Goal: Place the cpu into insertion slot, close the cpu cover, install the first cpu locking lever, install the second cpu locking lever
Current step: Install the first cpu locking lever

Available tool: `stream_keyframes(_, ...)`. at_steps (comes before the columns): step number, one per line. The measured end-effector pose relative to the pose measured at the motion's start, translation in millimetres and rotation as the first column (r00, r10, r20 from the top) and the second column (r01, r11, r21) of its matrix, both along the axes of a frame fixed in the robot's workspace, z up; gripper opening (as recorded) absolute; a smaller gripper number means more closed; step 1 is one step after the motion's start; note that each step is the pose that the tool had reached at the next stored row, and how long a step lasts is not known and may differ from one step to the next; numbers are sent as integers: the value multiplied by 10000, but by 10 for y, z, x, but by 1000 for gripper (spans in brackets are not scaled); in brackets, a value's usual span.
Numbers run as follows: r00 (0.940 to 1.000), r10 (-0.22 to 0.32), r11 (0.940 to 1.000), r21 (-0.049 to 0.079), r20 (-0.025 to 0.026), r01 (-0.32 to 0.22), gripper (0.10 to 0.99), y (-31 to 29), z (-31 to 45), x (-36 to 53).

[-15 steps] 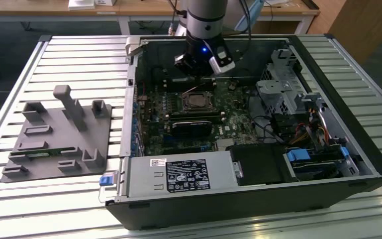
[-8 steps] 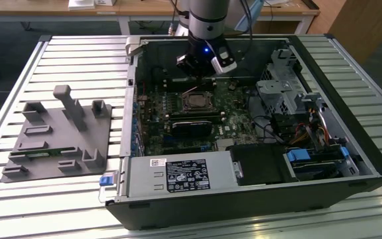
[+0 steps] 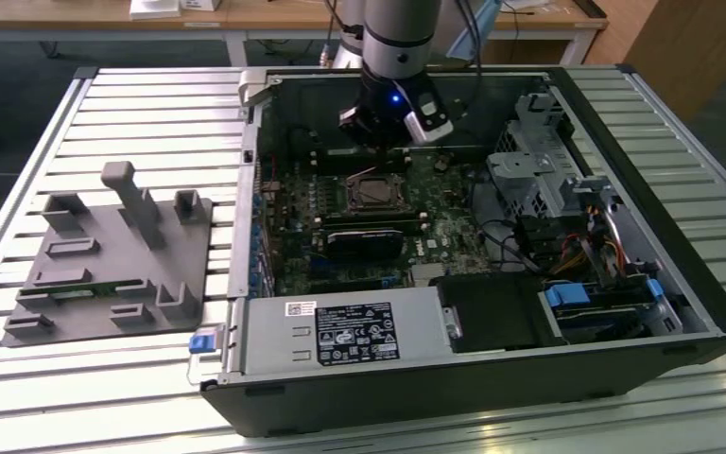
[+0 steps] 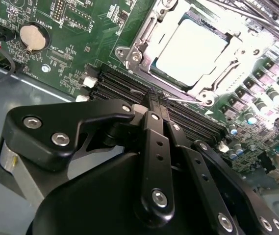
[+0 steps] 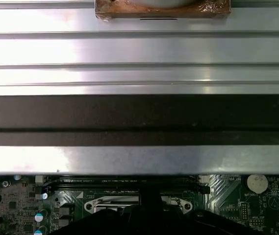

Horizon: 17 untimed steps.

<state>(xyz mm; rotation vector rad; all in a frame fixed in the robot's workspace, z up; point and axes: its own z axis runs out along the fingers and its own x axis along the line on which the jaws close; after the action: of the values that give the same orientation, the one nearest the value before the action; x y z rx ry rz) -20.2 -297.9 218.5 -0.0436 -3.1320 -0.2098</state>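
Pale silver square cpu (image 4: 190,46): upper right of second wrist view, seated in metal-rimmed insertion slot (image 4: 144,46), cover apparently down. Black end effector (image 4: 154,98): fingers together, empty, poised just beside socket.

Under me the tabletop (image 3: 148,95) is a run of pale metal slats with dark grooves between them. An open black computer case (image 3: 490,378) lies flat on it, taking up the exterior view's right and middle. On the exterior view's left, just beside the case, a grey fixture tray (image 3: 111,260) with upright pegs and blocks sits directly on the slats. In the first wrist view I see the same bright slats (image 5: 139,49) beyond the case's dark edge.
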Motion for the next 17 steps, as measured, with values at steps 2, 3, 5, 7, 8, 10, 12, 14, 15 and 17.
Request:
stream_keyframes(2,10000,0,10000,-1,-1,0,106,0,-27,11)
stream_keyframes(3,10000,0,10000,-1,0,0,106,0,-41,16)
stream_keyframes(5,10000,0,10000,-4,0,0,106,0,-67,21)
stream_keyframes(7,10000,0,10000,-11,-2,0,106,0,-83,24)
stream_keyframes(8,10000,0,10000,-16,-5,0,106,0,-94,26)
stream_keyframes(10,10000,1,10000,-21,-9,-1,106,0,-118,31)
stream_keyframes(12,10000,0,10000,-24,-14,0,106,0,-138,38)
stream_keyframes(14,10000,1,10000,-24,-18,-1,106,0,-158,44)
stream_keyframes(15,10000,0,10000,-27,-21,0,106,1,-166,47)
stream_keyframes(17,10000,0,10000,-30,-24,0,106,1,-181,53)
